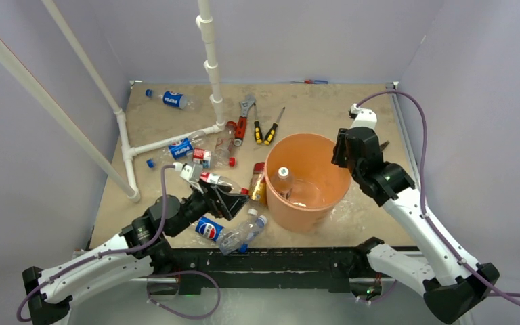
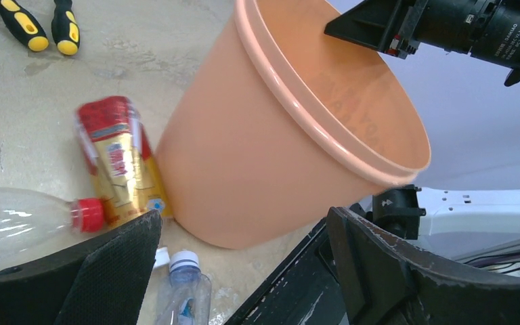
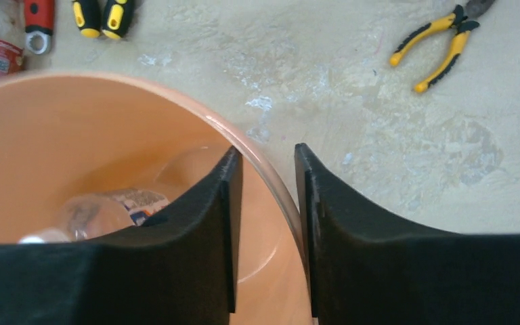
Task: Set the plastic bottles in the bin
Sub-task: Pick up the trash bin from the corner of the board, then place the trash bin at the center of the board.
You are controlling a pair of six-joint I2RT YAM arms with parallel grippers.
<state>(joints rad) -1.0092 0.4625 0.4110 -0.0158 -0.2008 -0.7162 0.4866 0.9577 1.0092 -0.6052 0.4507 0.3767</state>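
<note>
Left of the bin (image 1: 308, 215), loose plastic bottles (image 1: 242, 231) lie scattered; my left gripper (image 1: 229, 198) hovers over them, jaws spread and empty — ready to pick, I judge. One bottle (image 1: 283, 181) already sits inside the bin. At its right rim my right gripper (image 3: 267, 154) straddles the wall, jaws narrow — probably to steady it; whether they pinch, I cannot tell.

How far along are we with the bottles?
Done: at least one white-capped bottle lies in the bin. In hand: no bottle held; right gripper straddles the bin's rim, left gripper open beside it. Left: several more outside, including the near Pepsi bottle.
</note>
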